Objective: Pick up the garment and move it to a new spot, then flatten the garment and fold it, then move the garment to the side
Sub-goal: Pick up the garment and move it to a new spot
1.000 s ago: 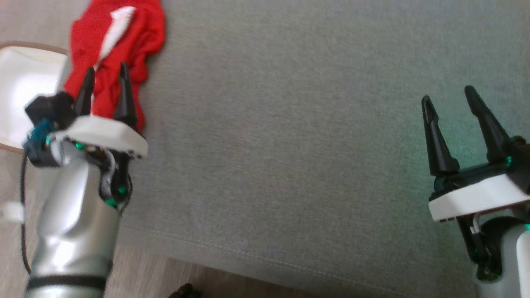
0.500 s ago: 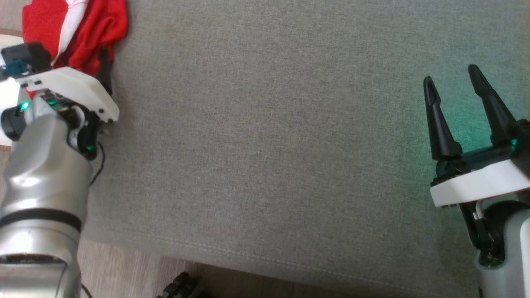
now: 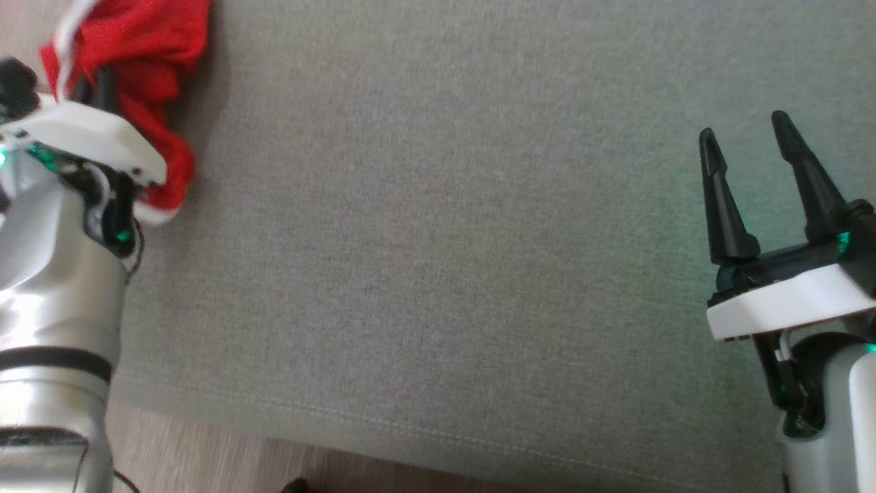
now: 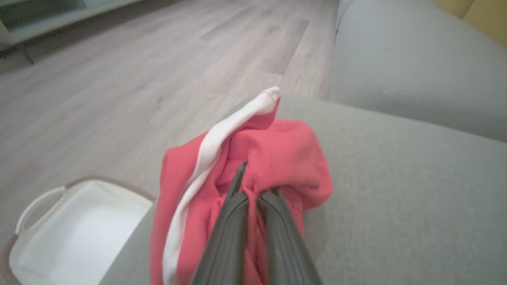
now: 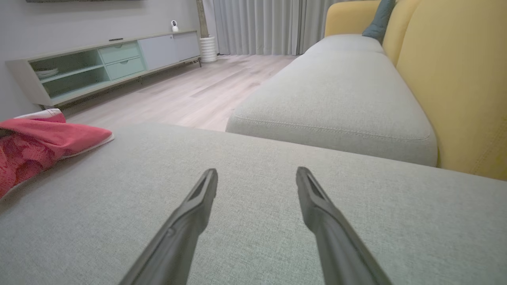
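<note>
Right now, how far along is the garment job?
Done: the left gripper is shut on the red garment, bunched at the edge of the cushion. In hand: the pick-up itself. To do: moving it elsewhere, flattening, folding and setting it aside. The right gripper hangs open and empty.

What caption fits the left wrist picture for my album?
Left claw shut on the red garment at the grey cushion edge, white basket beside.

One garment (image 4: 285, 154), two grippers (image 4: 253, 190) (image 3: 744, 127), one basket (image 4: 87, 229), one teal cushion (image 5: 380, 18), one cabinet (image 5: 119, 59).
</note>
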Tool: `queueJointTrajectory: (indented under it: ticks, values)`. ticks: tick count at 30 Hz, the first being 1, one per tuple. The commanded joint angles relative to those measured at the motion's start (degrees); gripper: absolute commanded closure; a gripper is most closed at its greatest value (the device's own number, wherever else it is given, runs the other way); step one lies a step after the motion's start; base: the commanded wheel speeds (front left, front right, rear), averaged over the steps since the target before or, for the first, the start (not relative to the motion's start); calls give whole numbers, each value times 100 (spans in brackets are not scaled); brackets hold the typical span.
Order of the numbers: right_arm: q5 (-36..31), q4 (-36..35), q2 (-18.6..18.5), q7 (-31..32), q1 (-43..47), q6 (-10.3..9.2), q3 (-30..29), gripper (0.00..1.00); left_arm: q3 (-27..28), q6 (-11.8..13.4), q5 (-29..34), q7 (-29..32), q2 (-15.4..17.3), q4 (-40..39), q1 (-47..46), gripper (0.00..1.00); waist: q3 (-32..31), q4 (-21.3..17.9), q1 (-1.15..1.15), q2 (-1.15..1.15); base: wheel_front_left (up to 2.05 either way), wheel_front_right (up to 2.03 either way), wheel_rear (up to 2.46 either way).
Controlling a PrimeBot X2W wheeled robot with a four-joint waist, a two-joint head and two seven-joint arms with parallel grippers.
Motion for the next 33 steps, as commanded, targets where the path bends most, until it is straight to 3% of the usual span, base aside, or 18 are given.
queueJointTrajectory:
  ticks: [1, 13, 22, 29, 33]
  values:
    - [49, -166, 54, -64, 52, -5, 141, 0, 208, 38, 82, -72, 404, -433, 34, 100, -229, -48, 0, 0, 0, 0, 0]
    - [233, 167, 281, -400, 367, -5, 163, 0, 527, 509, 525, -75, 442, -3820, 2024, 100, -1216, -489, 0, 0, 0, 0, 0]
    - [324, 219, 361, -497, 497, -5, 209, 0, 278, 771, 577, 277, 282, -5818, 3233, 100, -1369, -1036, 0, 0, 0, 0, 0]
    - [390, 229, 389, -575, 496, -5, 270, 0, -439, 601, 743, 604, 84, -6600, 3518, 100, -1204, -1794, 0, 0, 0, 0, 0]
    - [435, 234, 398, -676, 474, -5, 284, 0, -1155, 236, 854, 689, -176, -6470, 3299, 100, -950, -2358, 0, 0, 0, 0, 0]
